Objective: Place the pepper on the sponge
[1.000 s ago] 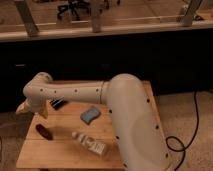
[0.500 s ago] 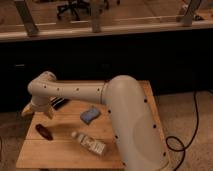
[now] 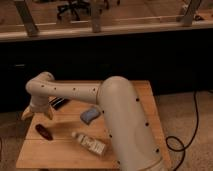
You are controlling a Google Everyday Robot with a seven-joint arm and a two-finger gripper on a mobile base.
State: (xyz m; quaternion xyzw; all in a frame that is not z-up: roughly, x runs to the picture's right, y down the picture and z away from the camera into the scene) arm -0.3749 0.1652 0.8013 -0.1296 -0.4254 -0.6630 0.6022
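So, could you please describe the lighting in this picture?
Camera view: warm, dim light on the table; the space behind it is nearly black; the open gripper at the table's left edge and the dark pepper near it both catch light.

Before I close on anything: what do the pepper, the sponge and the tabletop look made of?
Pepper: smooth, evenly dark red, probably plastic or rubber, though I can't be sure.
Sponge: matte blue-grey, a slightly curved block, looks like soft foam.
Table: pale tan and matte, looks like wood.
The pincer hangs open over the table's left side, just behind the pepper.
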